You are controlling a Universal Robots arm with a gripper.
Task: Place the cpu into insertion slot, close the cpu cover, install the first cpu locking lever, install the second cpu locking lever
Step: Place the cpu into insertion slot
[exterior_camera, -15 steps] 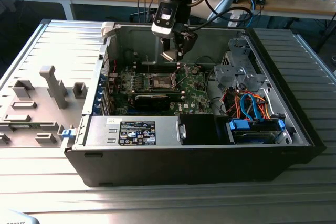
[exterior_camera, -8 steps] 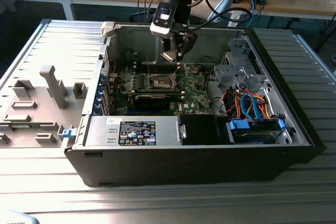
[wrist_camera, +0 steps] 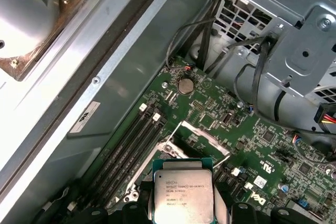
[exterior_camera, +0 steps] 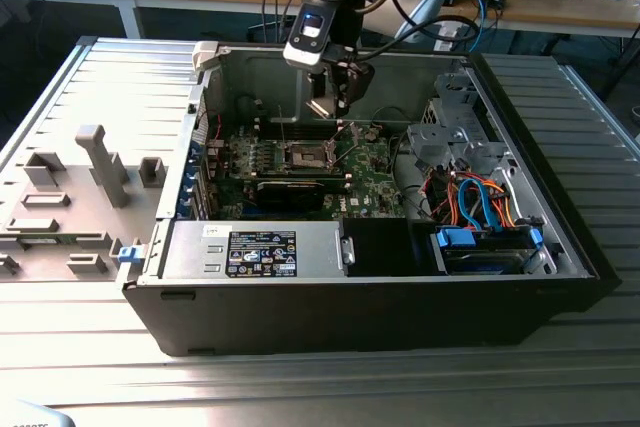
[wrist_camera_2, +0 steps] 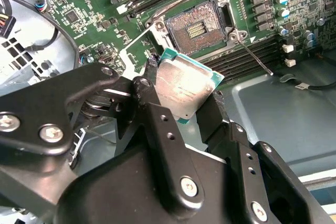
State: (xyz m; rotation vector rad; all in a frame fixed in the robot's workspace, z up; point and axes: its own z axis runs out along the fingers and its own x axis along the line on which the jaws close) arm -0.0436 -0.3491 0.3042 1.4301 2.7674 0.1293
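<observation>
Plainly, the pincer (wrist_camera_2: 184,98) was clamped on the cpu (wrist_camera_2: 185,80), a black finger against each of two opposite edges, holding it in the air over the green board (wrist_camera_2: 94,17). The second wrist view showed the insertion slot (wrist_camera_2: 197,24) uncovered, its dark pin field bare, just beyond the chip and apart from it. A thin lever (wrist_camera_2: 255,57) stuck out from one corner of the slot across the memory slots (wrist_camera_2: 231,62).

In the first wrist view the chip's grey metal top (wrist_camera: 182,192) faced the camera, its near edge cut off. It hid most of the slot, leaving the cpu cover (wrist_camera: 205,139) as a silvery frame behind it; its tilt was hard to judge.

The exterior view placed the pincer (exterior_camera: 335,97) inside the open computer case (exterior_camera: 400,317) on the table (exterior_camera: 300,387), above the slot (exterior_camera: 305,155). The chip was hard to pick out there.
</observation>
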